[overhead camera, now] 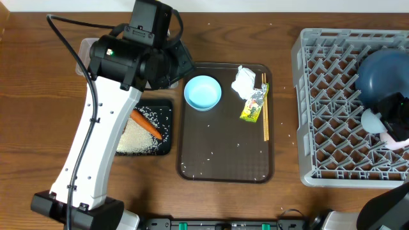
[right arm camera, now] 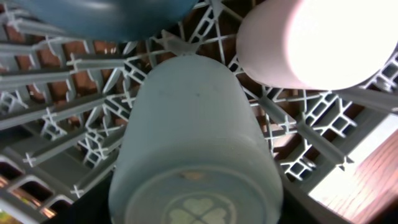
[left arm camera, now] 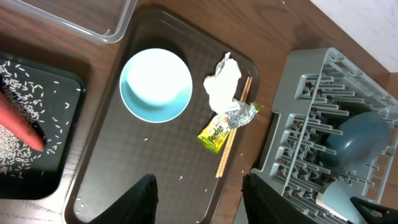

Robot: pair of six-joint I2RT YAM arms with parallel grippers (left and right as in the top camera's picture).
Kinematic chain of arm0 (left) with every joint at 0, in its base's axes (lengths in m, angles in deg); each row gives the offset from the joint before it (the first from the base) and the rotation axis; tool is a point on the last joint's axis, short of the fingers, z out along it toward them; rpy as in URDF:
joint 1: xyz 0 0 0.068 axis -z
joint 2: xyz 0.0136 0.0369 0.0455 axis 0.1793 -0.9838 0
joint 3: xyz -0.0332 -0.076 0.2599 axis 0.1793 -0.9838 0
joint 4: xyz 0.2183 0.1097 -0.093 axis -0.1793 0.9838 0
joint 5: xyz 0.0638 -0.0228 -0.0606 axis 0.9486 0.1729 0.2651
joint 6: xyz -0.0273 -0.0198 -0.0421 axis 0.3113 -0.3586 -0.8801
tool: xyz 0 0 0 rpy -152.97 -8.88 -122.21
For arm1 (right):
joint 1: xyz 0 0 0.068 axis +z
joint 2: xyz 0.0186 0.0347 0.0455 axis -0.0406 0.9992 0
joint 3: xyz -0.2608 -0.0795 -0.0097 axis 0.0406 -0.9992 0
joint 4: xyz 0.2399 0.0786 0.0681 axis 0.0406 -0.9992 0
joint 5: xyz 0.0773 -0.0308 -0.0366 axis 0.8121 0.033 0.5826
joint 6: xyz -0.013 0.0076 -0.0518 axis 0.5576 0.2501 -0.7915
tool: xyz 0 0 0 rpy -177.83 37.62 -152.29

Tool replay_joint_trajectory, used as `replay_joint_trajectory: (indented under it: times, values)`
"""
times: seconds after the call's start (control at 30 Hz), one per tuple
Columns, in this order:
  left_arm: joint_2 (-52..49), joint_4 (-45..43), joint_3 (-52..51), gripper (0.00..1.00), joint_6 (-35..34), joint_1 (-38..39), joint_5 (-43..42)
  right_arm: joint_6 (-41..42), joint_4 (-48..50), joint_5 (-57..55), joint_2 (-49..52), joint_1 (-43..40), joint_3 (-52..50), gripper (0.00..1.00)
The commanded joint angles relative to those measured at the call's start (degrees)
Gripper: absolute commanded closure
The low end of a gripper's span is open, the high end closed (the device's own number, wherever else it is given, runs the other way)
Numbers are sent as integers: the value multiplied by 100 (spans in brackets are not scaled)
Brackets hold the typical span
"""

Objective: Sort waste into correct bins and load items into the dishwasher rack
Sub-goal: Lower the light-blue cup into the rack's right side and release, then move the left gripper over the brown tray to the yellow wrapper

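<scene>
A bowl with a light-blue inside stands on the brown serving tray, with crumpled white paper, a yellow-green wrapper and chopsticks to its right. The black tray holds rice and a carrot. My left gripper is open and empty above the brown tray's edge. My right gripper is opening around an upturned light-blue cup inside the grey rack, beside a pinkish-white cup and the blue plate.
The clear tub sits at the back left, mostly under my left arm; it also shows in the left wrist view. Loose rice grains lie on the brown tray. The rack's wall stands close to the tray's right edge.
</scene>
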Motion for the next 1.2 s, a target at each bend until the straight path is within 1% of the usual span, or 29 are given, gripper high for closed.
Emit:
replay_joint_trajectory:
  times: [0.0, 0.03, 0.1, 0.17, 0.3, 0.4, 0.47, 0.6, 0.63, 0.67, 0.7, 0.8, 0.93, 1.03, 1.1, 1.17]
  values:
    - [33, 2, -50, 54, 96, 2, 72, -142, -4, 109, -15, 0, 109, 26]
    - [33, 4, -50, 55, 96, 2, 72, -157, -7, 109, -15, 0, 109, 19]
    - [33, 4, -50, 55, 96, 2, 72, -157, -7, 111, -15, 0, 109, 7]
    - [33, 4, -50, 54, 96, 2, 72, -155, -26, 111, -15, 2, 109, 1]
    - [33, 7, -52, 54, 98, 4, 72, -181, -70, 295, -35, 0, 116, 1]
    - [33, 4, -81, 54, 98, 2, 72, -367, -68, 710, -125, 2, 118, 1]
    - [31, 4, -120, 53, 98, 2, 72, -734, -46, 1362, -240, 2, 120, 1]
    - [31, -74, -326, 53, 101, 2, 96, -1827, -26, 3305, -542, 72, 120, 2]
    - [31, -109, -393, 52, 103, 2, 129, -2024, -28, 3672, -619, 129, 120, 2]
    - [31, -151, -479, 47, 101, 2, 214, -2173, -28, 3976, -693, 208, 120, 2]
    - [22, -192, -581, 46, 98, 2, 365, -2249, -26, 4175, -785, 323, 120, 2]
    - [-7, -321, -855, 38, 98, 0, 841, -2251, 20, 4092, -984, 802, 120, 2]
    - [-50, -417, -1071, 36, 101, -4, 1021, -1834, 177, 3602, -981, 1432, 114, 1]
    - [-61, -542, -1196, 34, 122, -2, 1021, -1397, 437, 2857, -968, 1919, 105, 1]
    - [-61, -555, -1270, 31, 136, -2, 1021, -1344, 577, 2575, -968, 2085, 105, 1]
    - [-63, -546, -1331, 30, 337, 0, 1014, -1346, 695, 2389, -968, 2208, 105, 1]
